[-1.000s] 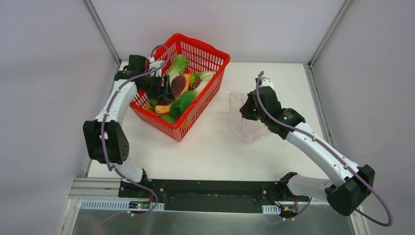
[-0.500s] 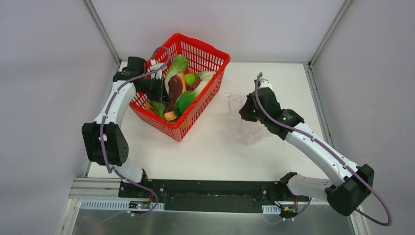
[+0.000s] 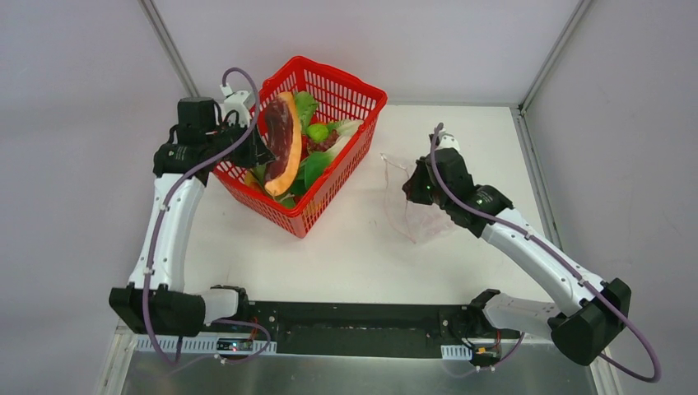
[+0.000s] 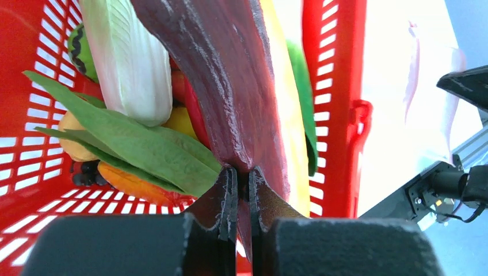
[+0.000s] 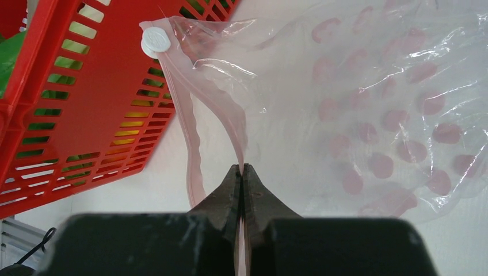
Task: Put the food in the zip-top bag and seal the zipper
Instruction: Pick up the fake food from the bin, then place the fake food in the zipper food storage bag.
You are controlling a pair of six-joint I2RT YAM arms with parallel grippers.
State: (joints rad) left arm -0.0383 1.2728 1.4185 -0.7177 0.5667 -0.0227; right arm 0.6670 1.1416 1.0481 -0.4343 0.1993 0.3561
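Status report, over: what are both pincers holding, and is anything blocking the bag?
Left pincer shut on bun with sausage, held over red basket. Right pincer shut on zipper lip, zip-top bag mouth open. Basket wall stands between bun and bag.

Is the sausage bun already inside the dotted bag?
No, the left gripper holds the sausage bun over the red basket; the dotted bag is apart.

Basket: red moulded plastic mesh, glossy.
Zip-top bag: clear crinkled film, shiny, pink-dotted.
Sausage: dark brown plastic, streaky, semi-gloss.
Bun: smooth orange plastic.
Leaves: green, veined, matt.
Table: white, matt.
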